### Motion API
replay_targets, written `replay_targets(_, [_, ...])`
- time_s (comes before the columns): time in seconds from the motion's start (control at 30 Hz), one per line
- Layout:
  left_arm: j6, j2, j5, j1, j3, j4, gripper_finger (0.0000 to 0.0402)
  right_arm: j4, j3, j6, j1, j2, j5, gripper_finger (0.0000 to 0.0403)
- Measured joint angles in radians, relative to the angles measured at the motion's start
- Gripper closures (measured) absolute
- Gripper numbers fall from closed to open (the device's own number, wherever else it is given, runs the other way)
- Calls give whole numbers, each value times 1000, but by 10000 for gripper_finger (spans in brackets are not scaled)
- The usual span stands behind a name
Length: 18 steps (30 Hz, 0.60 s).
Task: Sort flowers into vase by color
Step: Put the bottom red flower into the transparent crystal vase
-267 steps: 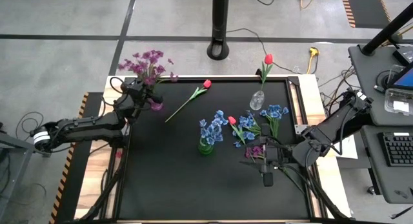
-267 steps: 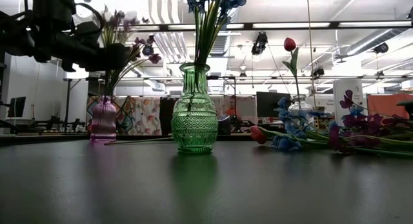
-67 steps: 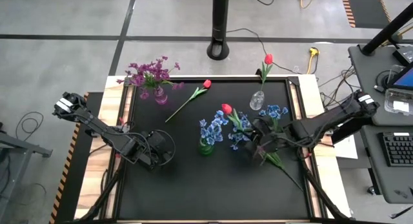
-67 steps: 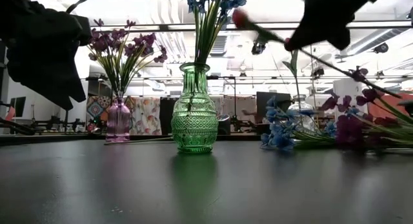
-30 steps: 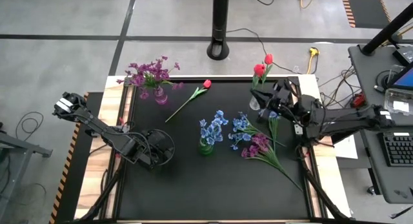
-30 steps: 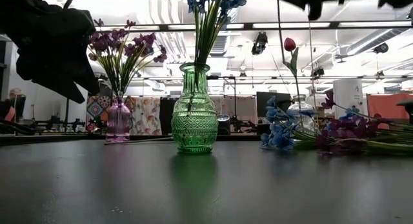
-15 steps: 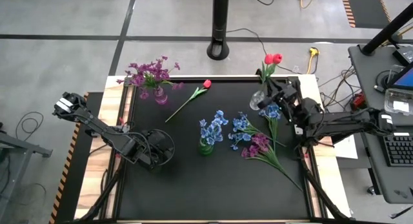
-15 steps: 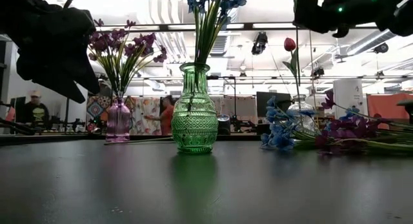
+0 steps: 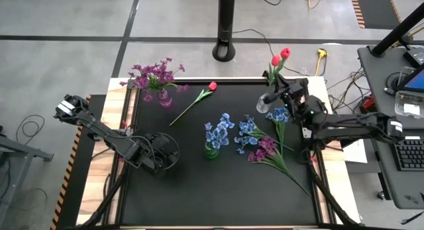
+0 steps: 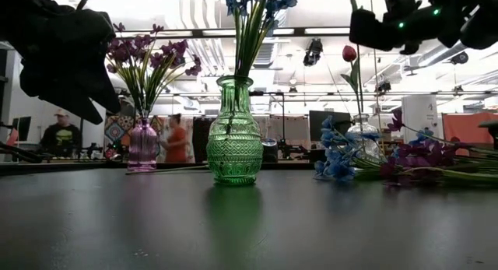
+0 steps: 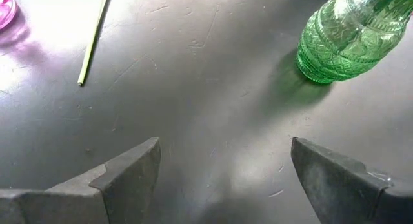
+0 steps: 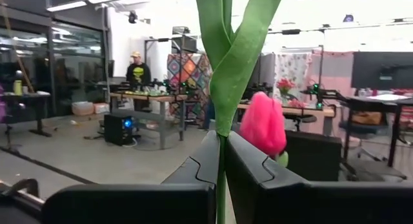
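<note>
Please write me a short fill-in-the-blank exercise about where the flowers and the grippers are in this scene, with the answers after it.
1. The right gripper is shut on a ____ tulip's stem.
2. The blue flowers stand in the ____ vase.
3. The left gripper hovers with its fingers ____.

Answers: red; green; open

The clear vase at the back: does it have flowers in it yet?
Yes: one red tulip stands in the clear vase; the right hand holds another above.

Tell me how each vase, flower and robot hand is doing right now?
right gripper: shut on a red tulip, above the clear vase.
left gripper: open, empty.
purple vase: upright, purple flowers in.
green vase: upright, blue flowers in.
loose red tulip: lying flat.
</note>
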Motion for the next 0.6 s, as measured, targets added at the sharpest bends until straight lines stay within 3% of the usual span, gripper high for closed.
replay_targets(0.6, [4,0,0,0,0,0,71,-9,-2,56,-58,32,-45,390])
